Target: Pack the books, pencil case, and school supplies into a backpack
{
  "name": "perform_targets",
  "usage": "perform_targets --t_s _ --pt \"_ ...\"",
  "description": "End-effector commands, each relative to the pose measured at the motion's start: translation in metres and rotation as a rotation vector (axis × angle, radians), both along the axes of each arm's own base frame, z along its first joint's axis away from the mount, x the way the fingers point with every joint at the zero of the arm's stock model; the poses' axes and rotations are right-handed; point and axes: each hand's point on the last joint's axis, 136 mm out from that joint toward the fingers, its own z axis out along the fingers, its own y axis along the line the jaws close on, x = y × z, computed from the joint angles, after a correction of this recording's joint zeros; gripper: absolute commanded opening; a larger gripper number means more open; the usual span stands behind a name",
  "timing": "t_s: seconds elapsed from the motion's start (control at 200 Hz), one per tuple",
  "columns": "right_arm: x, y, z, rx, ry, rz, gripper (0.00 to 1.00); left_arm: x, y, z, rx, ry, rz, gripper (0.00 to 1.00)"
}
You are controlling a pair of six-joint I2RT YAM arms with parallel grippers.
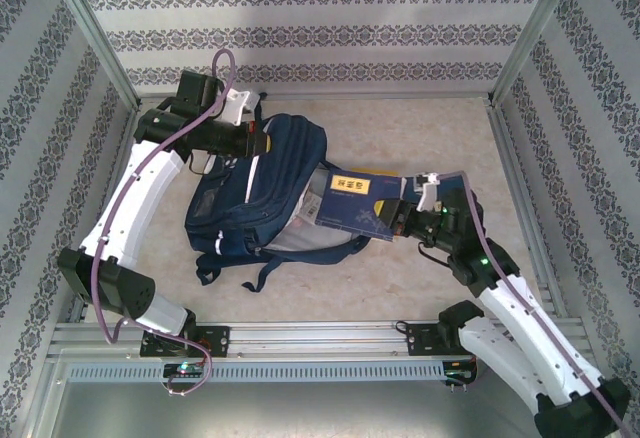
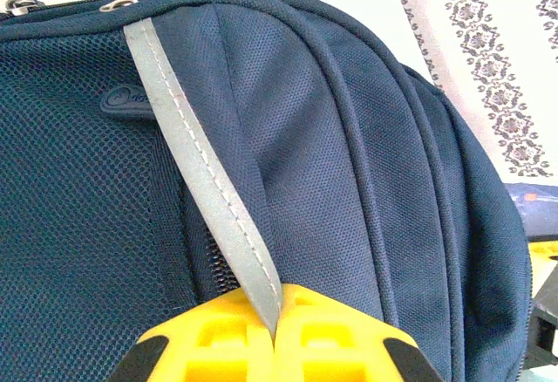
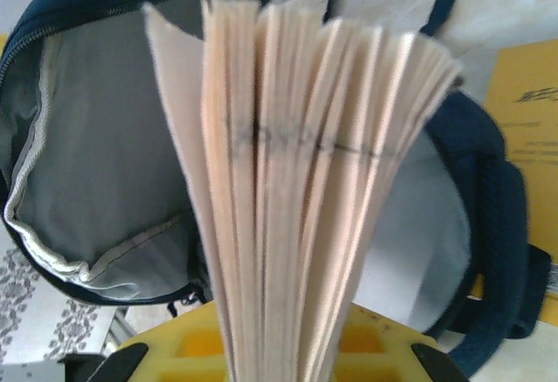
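Pinching the backpack's (image 1: 262, 186) grey stripe (image 2: 209, 190), left gripper (image 2: 277, 334) is closed on soft fabric; right gripper (image 3: 277, 360) is clamping a floppy book (image 3: 296, 181), pages fanning at the backpack's mouth.

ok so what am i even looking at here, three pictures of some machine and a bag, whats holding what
It is one scene seen from three cameras. The wide picture looks down from above on two white robot arms bolted at the near edge of a table. On the table lies a dark navy backpack, its main pocket gaping open toward the right.

The other two pictures come from small cameras on the arms' wrists, so each shows its own yellow fingers at the bottom.

The left hand is shut on a grey strip of the backpack, apparently holding the bag in place.

The right hand is shut on a book. Its wrist camera looks along the fanned page edges into the grey-lined opening, so the book seems headed inside.
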Motion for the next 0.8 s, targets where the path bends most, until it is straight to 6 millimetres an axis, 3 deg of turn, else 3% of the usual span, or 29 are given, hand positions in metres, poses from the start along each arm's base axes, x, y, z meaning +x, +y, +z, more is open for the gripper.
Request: perform_targets --t_s 0.0,0.505,0.794 --pt "0.013 0.020 0.019 0.019 -0.065 0.038 0.00 -0.008 -0.013 0.066 -0.117 -0.242 -0.088 0.00" --pt "0.064 0.104 0.012 0.181 0.082 0.007 0.00 -0.011 -0.020 0.070 -0.183 -0.236 -0.106 0.00" --pt "0.103 0.163 -0.033 0.176 0.208 -0.055 0.00 -0.008 -0.017 0.075 -0.214 -0.243 -0.081 0.00"
